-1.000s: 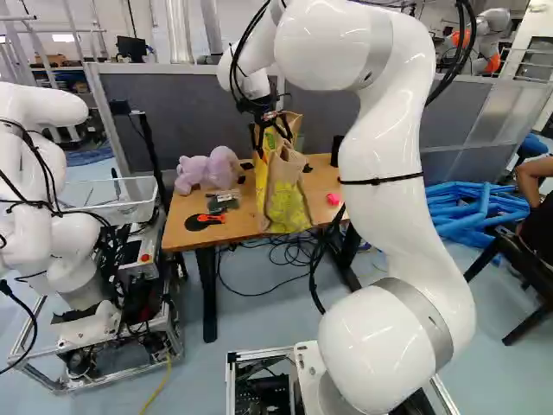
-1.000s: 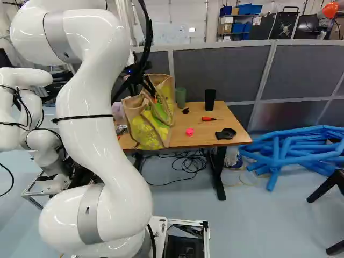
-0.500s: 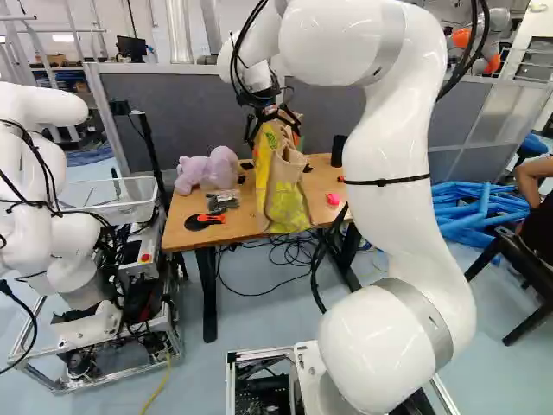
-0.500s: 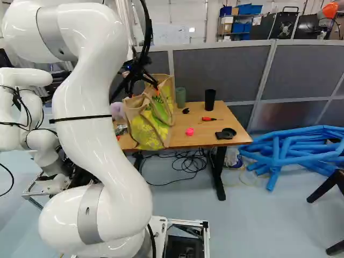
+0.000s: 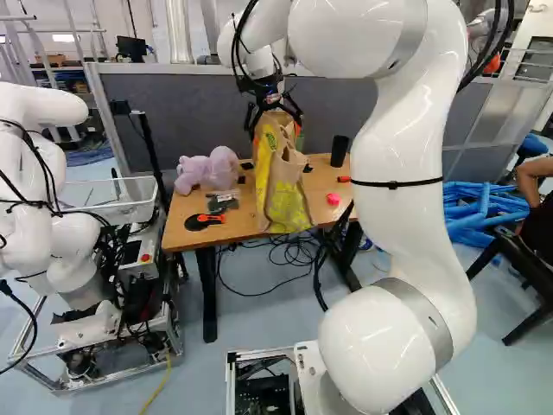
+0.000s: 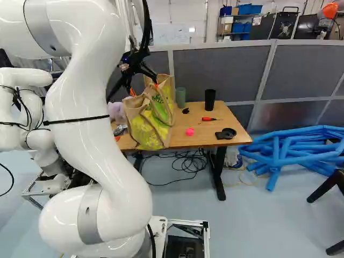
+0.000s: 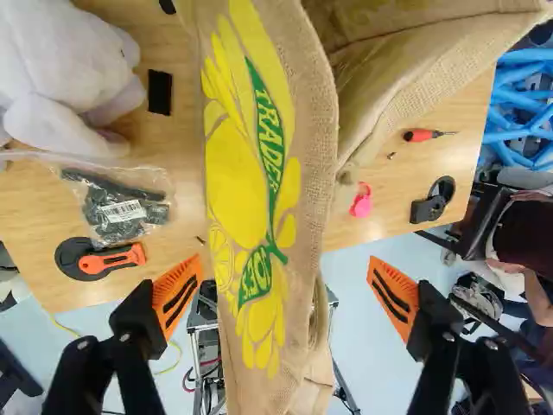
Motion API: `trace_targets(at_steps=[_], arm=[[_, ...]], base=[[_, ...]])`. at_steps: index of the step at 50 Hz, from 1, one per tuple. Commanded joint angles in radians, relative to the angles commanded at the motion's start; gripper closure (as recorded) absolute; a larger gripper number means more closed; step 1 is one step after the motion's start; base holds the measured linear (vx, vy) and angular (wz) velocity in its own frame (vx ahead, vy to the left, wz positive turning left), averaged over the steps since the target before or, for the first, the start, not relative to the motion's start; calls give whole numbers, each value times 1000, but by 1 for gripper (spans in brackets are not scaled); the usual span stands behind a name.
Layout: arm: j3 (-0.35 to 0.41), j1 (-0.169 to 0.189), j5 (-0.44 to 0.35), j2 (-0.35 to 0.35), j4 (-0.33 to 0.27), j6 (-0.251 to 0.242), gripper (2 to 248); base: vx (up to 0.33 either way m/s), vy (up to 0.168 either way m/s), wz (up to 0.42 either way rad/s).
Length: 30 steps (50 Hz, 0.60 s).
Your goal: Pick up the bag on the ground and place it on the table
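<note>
Bag [image 5: 285,194] is on the table [image 6: 199,141], roughly upright, walls creased and slack, base right at the near edge; can't tell if any of it overhangs. Gripper [image 7: 283,262] is above the bag, fingers wide open, orange pads [image 7: 177,296] standing off either side of it, no grip. Reads to me as placed and let go, so task is basically done bar a clean retreat. Main risk: a finger snags a handle or the soft rim on the way out and drags the bag over the near edge. Cause would be pulling back or swinging sideways before clearing the top; go straight up first. Second: slack walls plus a base that close to the edge, so a nudge or uneven load could tip or slump it off. Other side effect: if it sags sideways it could shove the lavender plush toy [image 7: 69,69] or the clear pouch of parts [image 7: 125,207] on one side of the bag, or the pink item [image 7: 361,201] on the other. Dark cup [image 6: 210,99] and green cup [image 6: 181,98] are beyond the pink item, toward the bag's far side; a wide swing could clip them.
</note>
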State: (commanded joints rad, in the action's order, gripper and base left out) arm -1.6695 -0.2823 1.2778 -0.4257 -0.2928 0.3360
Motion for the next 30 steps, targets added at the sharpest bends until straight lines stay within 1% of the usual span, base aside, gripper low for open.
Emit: trace_targets(at_steps=[30], arm=[[-16, 0, 0, 66, 0, 0, 3]], base=[[0, 0, 0]])
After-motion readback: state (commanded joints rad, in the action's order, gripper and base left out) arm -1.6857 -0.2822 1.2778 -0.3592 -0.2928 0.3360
